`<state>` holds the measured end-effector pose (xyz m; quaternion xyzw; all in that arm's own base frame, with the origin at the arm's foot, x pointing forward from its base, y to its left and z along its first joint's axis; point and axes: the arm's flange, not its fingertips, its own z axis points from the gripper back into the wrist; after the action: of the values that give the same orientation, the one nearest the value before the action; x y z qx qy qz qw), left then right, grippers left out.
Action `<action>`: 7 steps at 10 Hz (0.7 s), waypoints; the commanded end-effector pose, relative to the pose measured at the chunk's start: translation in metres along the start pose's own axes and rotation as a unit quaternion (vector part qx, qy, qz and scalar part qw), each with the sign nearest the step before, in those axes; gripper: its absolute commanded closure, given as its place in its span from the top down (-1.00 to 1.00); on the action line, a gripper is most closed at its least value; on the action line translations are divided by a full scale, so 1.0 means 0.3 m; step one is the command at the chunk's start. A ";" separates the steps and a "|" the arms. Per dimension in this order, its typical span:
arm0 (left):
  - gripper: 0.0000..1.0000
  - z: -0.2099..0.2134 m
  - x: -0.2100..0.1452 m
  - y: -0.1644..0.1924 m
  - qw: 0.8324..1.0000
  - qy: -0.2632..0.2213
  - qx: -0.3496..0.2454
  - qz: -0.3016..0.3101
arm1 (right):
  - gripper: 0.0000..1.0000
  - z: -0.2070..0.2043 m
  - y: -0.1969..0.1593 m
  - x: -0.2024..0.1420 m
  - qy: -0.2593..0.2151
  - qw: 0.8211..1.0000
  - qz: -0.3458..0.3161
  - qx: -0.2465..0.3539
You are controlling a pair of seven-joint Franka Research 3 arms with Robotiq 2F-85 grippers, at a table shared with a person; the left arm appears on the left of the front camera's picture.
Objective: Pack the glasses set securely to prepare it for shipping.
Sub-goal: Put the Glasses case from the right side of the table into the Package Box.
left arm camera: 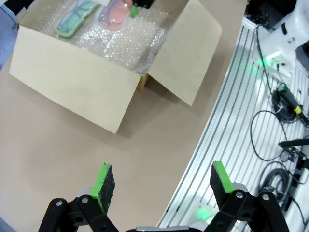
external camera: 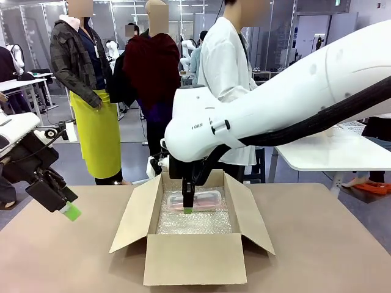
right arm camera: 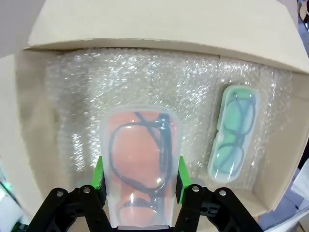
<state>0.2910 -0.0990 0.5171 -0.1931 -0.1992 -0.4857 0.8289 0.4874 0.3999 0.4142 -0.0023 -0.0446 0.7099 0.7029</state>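
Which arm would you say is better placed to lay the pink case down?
Right: the right gripper is shut on the pink case inside the box; the left gripper hangs open outside.

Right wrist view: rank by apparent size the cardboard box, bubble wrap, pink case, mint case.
1. Open brown cardboard box.
2. Clear bubble wrap sheet lining it.
3. Pale pink translucent glasses case looks larger than the pale mint-green translucent glasses case, but sits nearer the camera: unranked.

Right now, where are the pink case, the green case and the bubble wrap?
pink case (right arm camera: 140, 159): right wrist view, middle of its lid.
green case (right arm camera: 235, 133): right wrist view, middle of its lid.
bubble wrap (right arm camera: 145, 77): right wrist view, bare patch beyond the pink case.
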 end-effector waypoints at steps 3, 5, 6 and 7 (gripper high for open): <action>1.00 0.006 -0.005 0.001 1.000 -0.006 -0.013 -0.008 | 0.28 -0.132 -0.097 -0.025 -0.027 0.999 0.015 0.010; 1.00 0.006 -0.005 0.001 1.000 -0.006 -0.013 -0.008 | 0.28 -0.198 -0.126 -0.038 -0.038 0.999 0.015 0.026; 1.00 0.006 -0.005 0.001 1.000 -0.006 -0.013 -0.008 | 0.28 -0.221 -0.134 -0.029 -0.033 0.999 0.016 0.032; 1.00 0.006 -0.005 0.001 1.000 -0.006 -0.013 -0.008 | 0.28 -0.236 -0.143 -0.023 -0.030 0.999 0.018 0.032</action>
<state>0.2911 -0.0990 0.5171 -0.1931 -0.1992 -0.4857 0.8289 0.5320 0.3927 0.3416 0.0318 -0.0426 0.7132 0.6989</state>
